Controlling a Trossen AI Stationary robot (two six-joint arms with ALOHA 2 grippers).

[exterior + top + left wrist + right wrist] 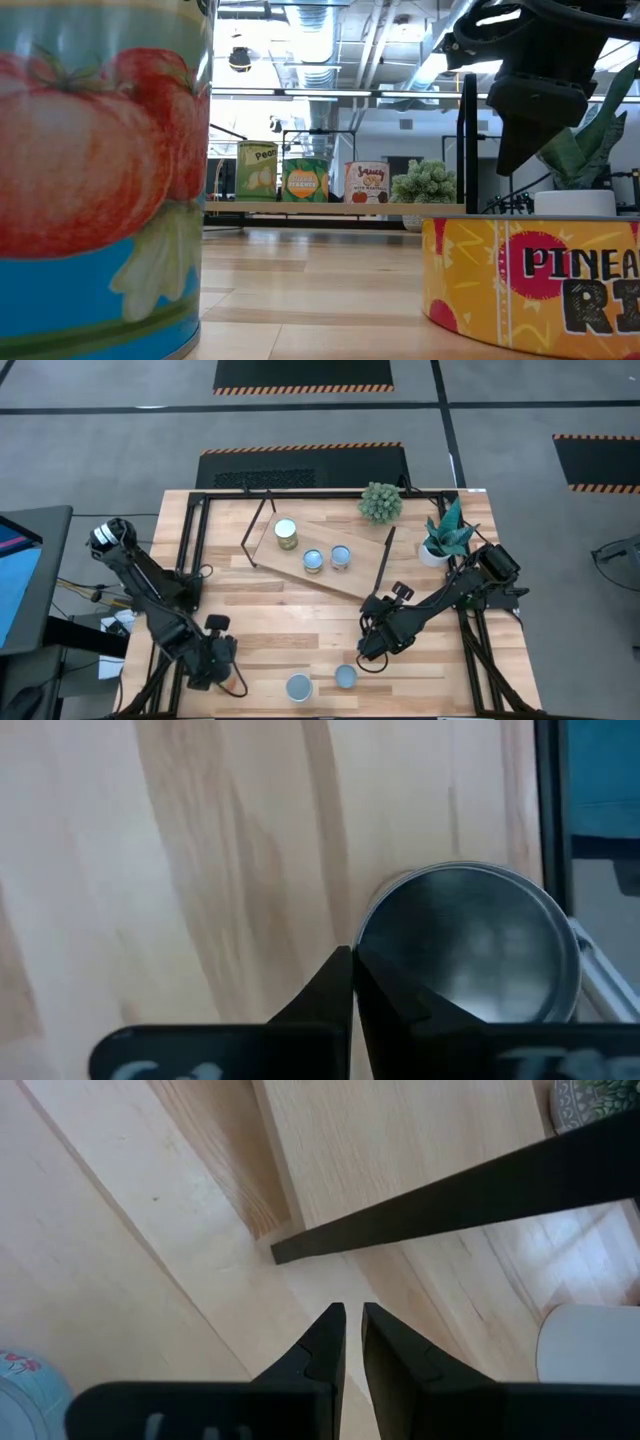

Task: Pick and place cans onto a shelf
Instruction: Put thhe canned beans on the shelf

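Shelf (330, 565) stands on table (290, 630), in far half, turned at angle. Three cans on shelf board: whitish-top can (286, 533) at left end, two blue-grey-top cans (314, 560) (341, 556) just beside each other near middle. Two more cans on table near front edge, well apart from shelf: one (299, 687) left, one (345, 677) right. Left claw (222, 656) closed on rim of another can, left of these two cans. Right claw (372, 650) between shelf and front cans, fingers narrowly apart, holding nothing.
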